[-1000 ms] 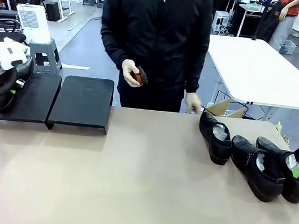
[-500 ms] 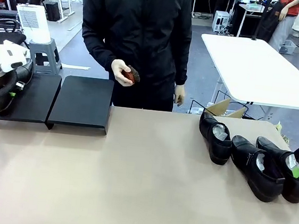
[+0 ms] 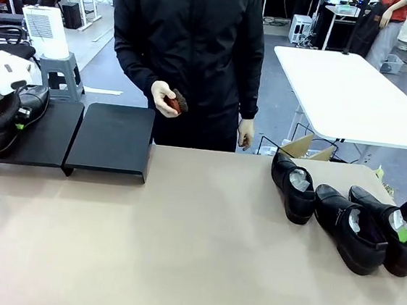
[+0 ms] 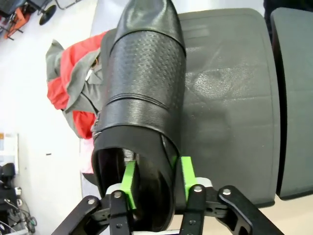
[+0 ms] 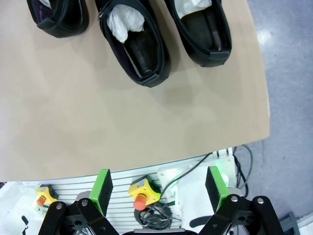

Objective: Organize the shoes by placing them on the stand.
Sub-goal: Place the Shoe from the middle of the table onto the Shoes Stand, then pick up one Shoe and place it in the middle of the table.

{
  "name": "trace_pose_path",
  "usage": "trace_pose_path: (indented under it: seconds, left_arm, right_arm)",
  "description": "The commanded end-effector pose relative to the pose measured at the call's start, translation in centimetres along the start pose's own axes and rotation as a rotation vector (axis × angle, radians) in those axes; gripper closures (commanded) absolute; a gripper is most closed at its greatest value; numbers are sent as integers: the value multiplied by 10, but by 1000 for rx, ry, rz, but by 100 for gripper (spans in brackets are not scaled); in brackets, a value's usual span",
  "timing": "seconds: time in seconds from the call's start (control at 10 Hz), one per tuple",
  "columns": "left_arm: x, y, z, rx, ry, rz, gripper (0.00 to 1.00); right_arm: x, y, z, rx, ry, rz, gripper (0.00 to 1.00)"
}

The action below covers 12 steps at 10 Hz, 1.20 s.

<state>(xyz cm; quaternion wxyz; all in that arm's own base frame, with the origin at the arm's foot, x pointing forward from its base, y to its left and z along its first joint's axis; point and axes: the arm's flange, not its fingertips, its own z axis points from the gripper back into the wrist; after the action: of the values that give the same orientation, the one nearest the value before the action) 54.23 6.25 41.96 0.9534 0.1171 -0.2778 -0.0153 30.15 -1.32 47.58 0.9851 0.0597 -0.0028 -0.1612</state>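
Black glossy leather: one shoe (image 4: pixel 146 83) lies on the stand (image 4: pixel 225 98), at ten o'clock on the surface (image 3: pixel 178 252). The left end effector (image 4: pixel 156 176) is partly open. Its green pads (image 4: pixel 128 176) straddle the side wall of the shoe's collar, one inside and one outside, with slack, so nothing is clamped. Three more shoes (image 3: pixel 348 230) sit in a row at three o'clock. The right end effector (image 5: pixel 159 188) hangs wide open and empty beyond the surface's edge, those shoes at its twelve o'clock. At twelve o'clock a person's hand (image 3: pixel 162 96) holds a small reddish-brown brush (image 3: pixel 176 104).
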Motion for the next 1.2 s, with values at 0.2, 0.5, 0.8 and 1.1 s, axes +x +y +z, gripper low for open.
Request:
trace_pose_path:
  seconds: [0.2,0.5,0.8,1.1]
  left_arm:
    - [2,5,34,26,-88,61,28]
    - [9,6,24,12,-48,38,28]
    - [9,6,24,12,-48,38,28]
    - [5,3,20,5,-46,40,28]
  right_arm:
    - [0,1,1,-1,-4,6,0]
    - [0,1,1,-1,-4,6,0]
    - [0,1,1,-1,-4,6,0]
    - [0,1,1,-1,-4,6,0]
